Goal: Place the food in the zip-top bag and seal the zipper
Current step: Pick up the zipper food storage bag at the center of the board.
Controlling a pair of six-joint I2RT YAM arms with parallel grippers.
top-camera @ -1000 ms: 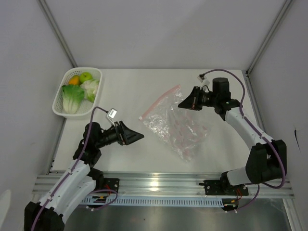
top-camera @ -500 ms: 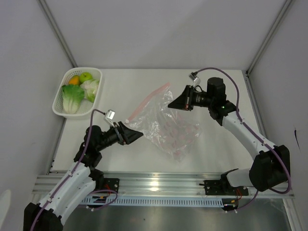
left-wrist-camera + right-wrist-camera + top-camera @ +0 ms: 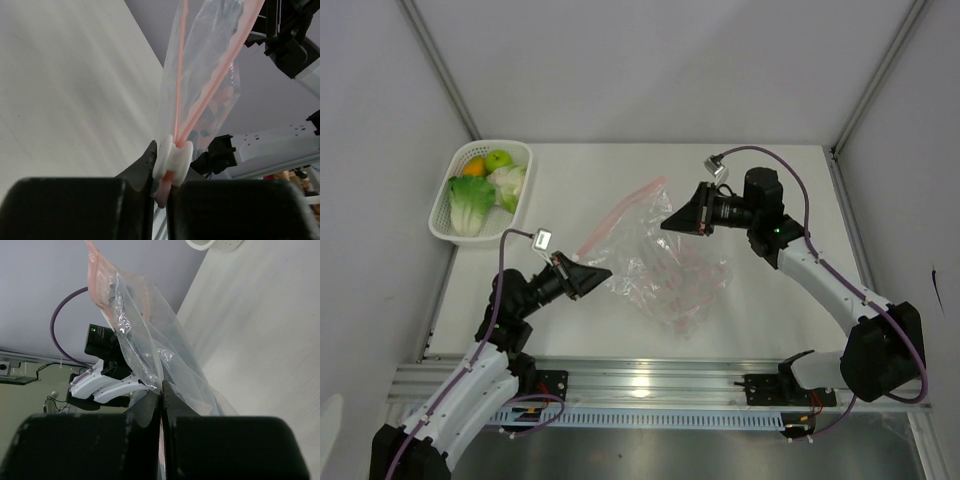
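The clear zip-top bag (image 3: pixel 665 268) hangs lifted between both arms over the table. Its pink zipper (image 3: pixel 620 212) runs up and to the right from the lower left. My left gripper (image 3: pixel 603 271) is shut on the white slider (image 3: pixel 172 157) at the zipper's near end, and the pink strip (image 3: pixel 179 75) stretches away from it. On the bag's far side, my right gripper (image 3: pixel 665 224) is shut on a fold of plastic (image 3: pixel 145 325). The food lies in the white basket: green apple (image 3: pixel 499 158), orange fruit (image 3: pixel 474 167), cabbage (image 3: pixel 470 205) and cauliflower piece (image 3: pixel 508 182).
The white mesh basket (image 3: pixel 525 152) stands at the table's far left corner against the left wall. Grey walls close in the table on the left, back and right. An aluminium rail (image 3: pixel 650 380) runs along the near edge between the arm bases.
My right gripper has carried the bag left and up off the table. My left gripper has stayed nearly in place and closed on the zipper's slider.
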